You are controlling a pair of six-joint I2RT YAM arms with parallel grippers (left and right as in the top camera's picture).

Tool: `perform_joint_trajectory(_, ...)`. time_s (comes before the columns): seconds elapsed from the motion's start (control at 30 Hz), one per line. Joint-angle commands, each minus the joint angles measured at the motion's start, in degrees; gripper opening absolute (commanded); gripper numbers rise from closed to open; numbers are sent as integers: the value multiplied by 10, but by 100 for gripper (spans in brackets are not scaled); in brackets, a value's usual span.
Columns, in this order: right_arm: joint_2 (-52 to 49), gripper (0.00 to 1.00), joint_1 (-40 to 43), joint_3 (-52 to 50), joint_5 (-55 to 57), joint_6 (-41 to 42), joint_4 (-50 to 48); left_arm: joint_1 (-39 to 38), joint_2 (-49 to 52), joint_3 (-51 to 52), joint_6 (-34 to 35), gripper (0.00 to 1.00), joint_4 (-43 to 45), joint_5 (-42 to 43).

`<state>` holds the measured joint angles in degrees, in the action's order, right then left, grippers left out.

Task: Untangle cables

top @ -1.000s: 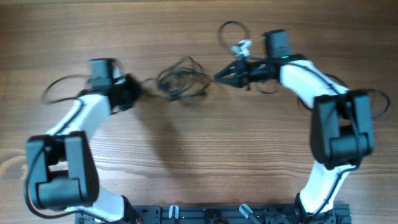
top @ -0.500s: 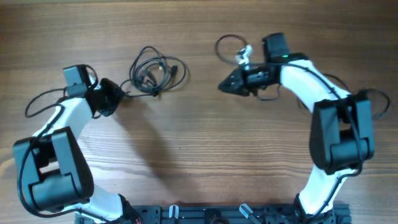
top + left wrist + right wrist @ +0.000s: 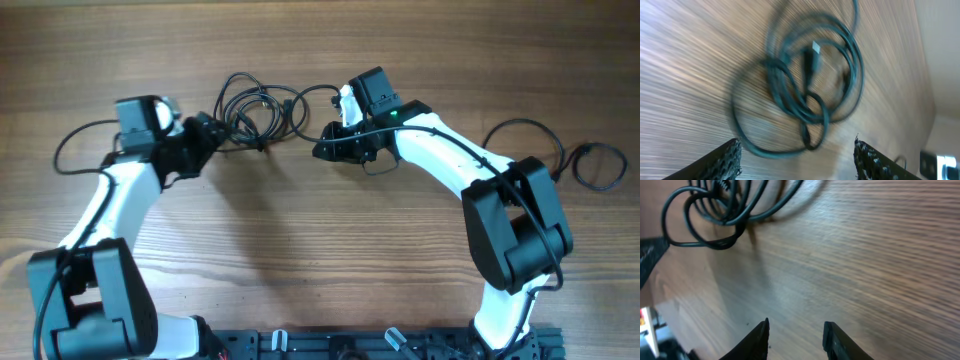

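**Both grippers open beside the cable bundle**

The cables (image 3: 258, 108) lay as one loose bundle of black loops on the bench (image 3: 300, 250). The bundle was nearer to the far edge than to the near edge, a little to the left of the middle. It rested flat on the wood, and several loops crossed over each other.

In the left wrist view, which was blurred, a black plug (image 3: 809, 62) with a pale metal tip lay inside the loops. The right arm's own wire looped out over the edge of the bundle.

The left gripper (image 3: 208, 133) was at the left side of the bundle, pointing toward it. Its fingers (image 3: 729, 156) stood wide apart and held nothing. The nearest loop of the bundle lay on the wood just ahead of them. Whether a fingertip touched that loop could not be told.

The right gripper (image 3: 322, 152) was at the right side of the bundle, close to it but apart from it. Its fingers (image 3: 761, 335) were also apart, with only bare wood between them. In the right wrist view the loops lay further ahead, toward the upper left corner of the view.

A thin black loop (image 3: 598, 165) lay near the right edge of the bench, behind the right arm. I could not tell if it was one of the cables or a wire of the arm.
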<state>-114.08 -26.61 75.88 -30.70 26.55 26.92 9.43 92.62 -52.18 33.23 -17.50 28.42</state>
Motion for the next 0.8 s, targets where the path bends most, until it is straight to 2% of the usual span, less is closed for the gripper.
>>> perform_joint_trajectory(0.0,10,41,5,5,46,21,3,-87,-7,-8,1,72,3,-129)
perform_joint_trajectory(0.1,10,43,8,5,73,22,19,-141,-7,-24,2,68,-4,-221)
perform_joint_trajectory(0.27,10,43,8,5,87,22,21,-234,-7,-165,2,66,-165,-396)
perform_joint_trajectory(0.3,10,43,8,5,87,22,21,-244,-7,-190,2,63,-187,-401)
perform_joint_trajectory(0.33,10,43,8,5,87,22,21,-251,-7,-203,2,56,-195,-400)
perform_joint_trajectory(0.43,10,43,8,5,89,21,21,-261,-2,-207,2,27,-186,-401)
perform_joint_trajectory(0.47,10,43,8,5,94,21,21,-262,10,-207,2,22,-183,-401)
perform_joint_trajectory(0.77,10,43,7,5,118,20,25,-261,111,-206,2,21,-171,-405)
